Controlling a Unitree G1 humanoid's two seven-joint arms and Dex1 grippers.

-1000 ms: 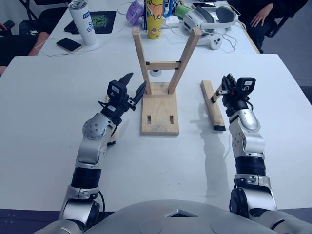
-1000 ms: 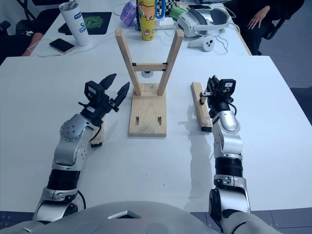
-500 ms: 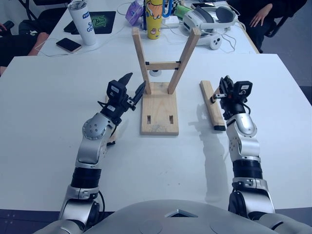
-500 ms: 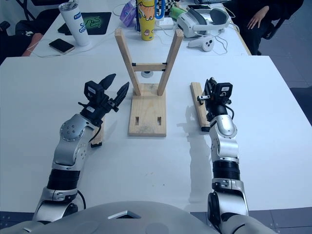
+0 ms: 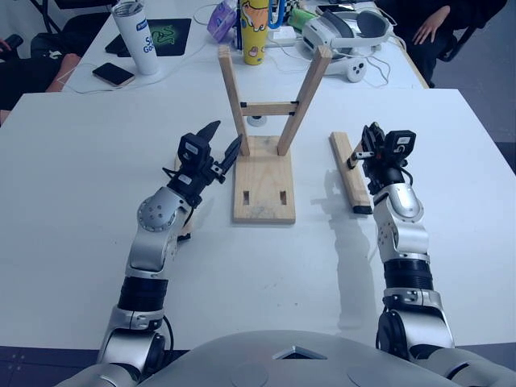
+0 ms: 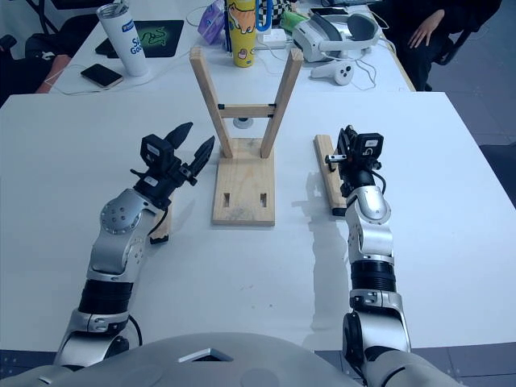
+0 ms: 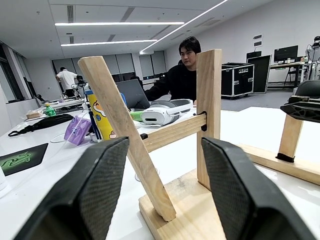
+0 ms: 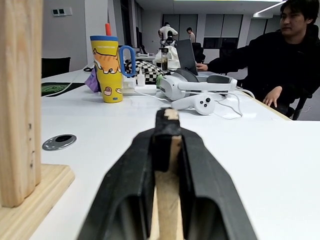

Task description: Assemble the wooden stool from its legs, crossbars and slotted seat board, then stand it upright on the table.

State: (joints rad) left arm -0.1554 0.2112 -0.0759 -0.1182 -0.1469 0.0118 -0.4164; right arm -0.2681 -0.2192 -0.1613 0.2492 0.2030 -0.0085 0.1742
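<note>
The slotted seat board (image 5: 264, 192) lies flat mid-table. Two legs (image 5: 232, 101) rise from its far end, joined by a crossbar (image 5: 270, 108). My left gripper (image 5: 226, 134) hovers open just left of the nearer leg's foot; in the left wrist view its fingers (image 7: 97, 195) frame that leg and crossbar without touching. A loose leg (image 5: 350, 176) rests on the table to the right of the board. Directly above it my right gripper (image 5: 368, 145) is shut on a thin crossbar (image 8: 168, 167) with a black tip.
Another wooden piece (image 5: 185, 229) lies partly under my left forearm. Along the far table stand a tumbler (image 5: 135, 36), a phone (image 5: 114, 74), a yellow cup (image 5: 255, 32), a headset (image 5: 347, 31) and a controller (image 5: 355, 72). Open tabletop lies in front of the board.
My right gripper has shifted slightly left, toward the loose leg, still shut on the crossbar. The left arm and the seat board have stayed put.
</note>
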